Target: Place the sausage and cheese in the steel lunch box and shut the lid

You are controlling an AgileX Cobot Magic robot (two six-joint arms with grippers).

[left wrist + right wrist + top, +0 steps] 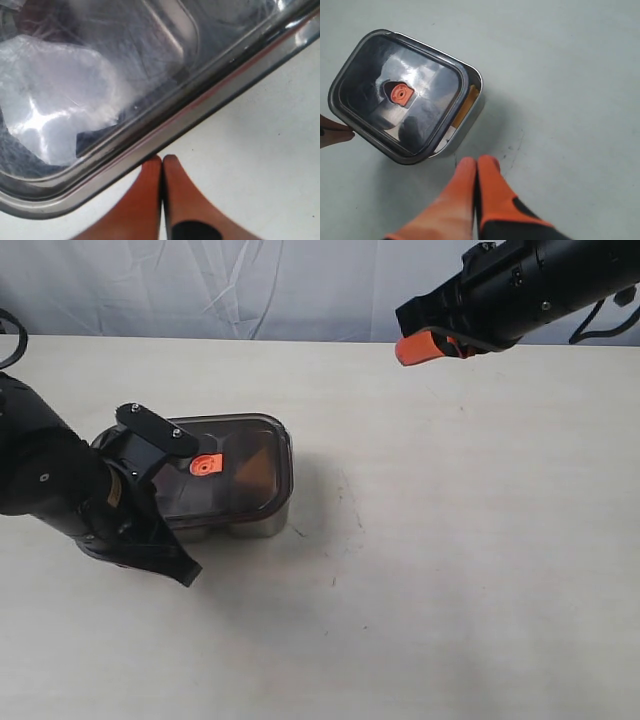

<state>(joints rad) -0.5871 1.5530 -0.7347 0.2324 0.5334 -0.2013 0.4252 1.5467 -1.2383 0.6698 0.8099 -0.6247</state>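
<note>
Left gripper, shut and empty, sits at the edge of the lid, which lies on the box but seems unseated along one side. Pressing down evenly there should seat the seal. Right gripper, also shut, hangs well away.

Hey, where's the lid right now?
In the exterior view the lid rests on top of the steel lunch box, on the left side of the table, with the shut left claw beside the box.
</note>
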